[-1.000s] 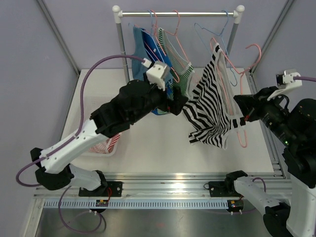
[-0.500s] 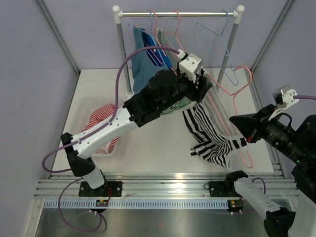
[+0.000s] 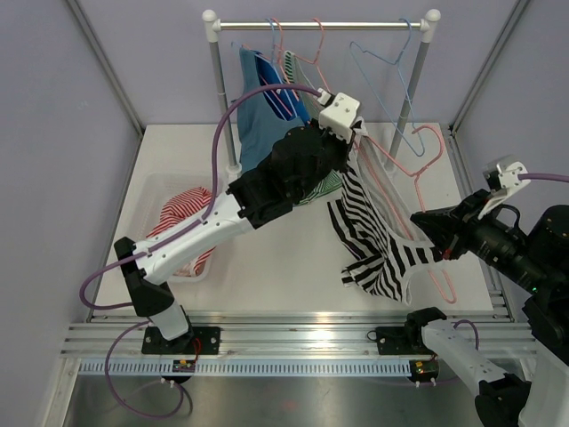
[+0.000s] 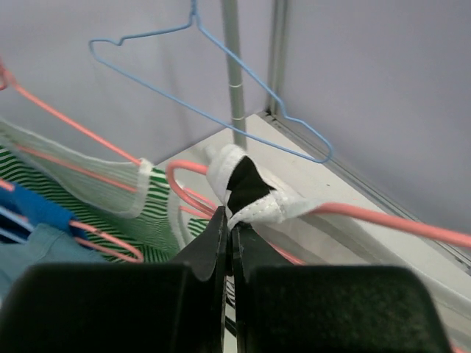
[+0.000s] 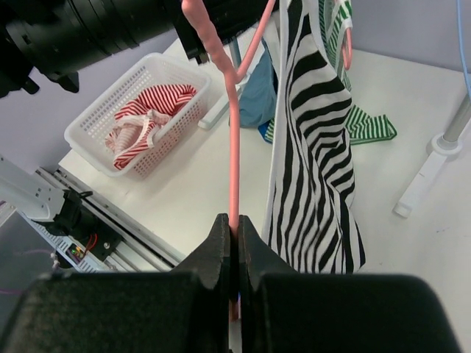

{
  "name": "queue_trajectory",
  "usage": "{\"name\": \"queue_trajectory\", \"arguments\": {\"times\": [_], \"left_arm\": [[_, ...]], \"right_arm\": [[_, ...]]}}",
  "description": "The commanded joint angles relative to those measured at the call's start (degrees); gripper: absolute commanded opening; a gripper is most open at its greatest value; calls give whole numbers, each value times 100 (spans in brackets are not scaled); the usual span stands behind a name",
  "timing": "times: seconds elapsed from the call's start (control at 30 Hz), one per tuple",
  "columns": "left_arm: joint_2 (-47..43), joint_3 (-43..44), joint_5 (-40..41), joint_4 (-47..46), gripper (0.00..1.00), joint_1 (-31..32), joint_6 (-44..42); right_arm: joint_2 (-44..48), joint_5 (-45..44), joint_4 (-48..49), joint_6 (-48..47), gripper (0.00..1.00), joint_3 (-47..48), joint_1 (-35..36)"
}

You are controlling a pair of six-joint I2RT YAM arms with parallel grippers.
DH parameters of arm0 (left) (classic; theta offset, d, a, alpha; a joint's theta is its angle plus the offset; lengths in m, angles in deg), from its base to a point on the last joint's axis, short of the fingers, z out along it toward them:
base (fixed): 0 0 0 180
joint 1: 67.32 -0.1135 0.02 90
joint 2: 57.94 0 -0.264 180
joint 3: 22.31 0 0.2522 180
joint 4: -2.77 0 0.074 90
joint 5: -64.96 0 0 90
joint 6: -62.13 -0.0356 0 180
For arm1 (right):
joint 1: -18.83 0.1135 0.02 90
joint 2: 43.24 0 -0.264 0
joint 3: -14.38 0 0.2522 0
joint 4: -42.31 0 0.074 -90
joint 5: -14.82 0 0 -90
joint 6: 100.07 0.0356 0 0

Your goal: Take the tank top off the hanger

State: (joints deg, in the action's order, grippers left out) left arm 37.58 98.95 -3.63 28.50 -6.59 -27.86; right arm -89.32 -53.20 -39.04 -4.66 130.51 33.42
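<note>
The black-and-white striped tank top hangs off a pink hanger held out in front of the rack, its lower part drooping toward the table. My left gripper is shut on the white-edged strap where it wraps the hanger's shoulder; in the left wrist view that gripper pinches the strap's fold. Lower right, my right gripper is shut on the hanger's pink wire, and the right gripper has the striped fabric hanging just beside it.
A clothes rack at the back carries a blue garment, a green striped one and a bare blue hanger. A white basket with a red striped garment sits on the left of the table.
My left arm swung up and right to the hanger's shoulder and shut on the strap. The right arm drew the hanger lower and outward, so the tank top slants more.
</note>
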Motion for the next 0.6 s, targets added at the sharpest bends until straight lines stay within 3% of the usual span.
{"name": "queue_trajectory", "arguments": {"times": [0.0, 0.13, 0.33, 0.47, 0.57], "left_arm": [[-217, 87, 1239, -327, 0, -61, -36], [-561, -229, 1533, -248, 0, -473, 525], [-1044, -721, 1357, 34, 0, -922, 842], [-1421, -1204, 1156, 148, 0, -1037, 1026], [-1773, -1723, 560, 191, 0, -1046, 1211]], "right_arm": [[20, 113, -60, -329, 0, -225, 26], [222, 684, -193, -506, 0, -586, 140], [697, 782, -158, -857, 0, -806, 501], [847, 484, -18, -980, 0, -683, 562], [1013, 562, 307, -1033, 0, -770, 554]]}}
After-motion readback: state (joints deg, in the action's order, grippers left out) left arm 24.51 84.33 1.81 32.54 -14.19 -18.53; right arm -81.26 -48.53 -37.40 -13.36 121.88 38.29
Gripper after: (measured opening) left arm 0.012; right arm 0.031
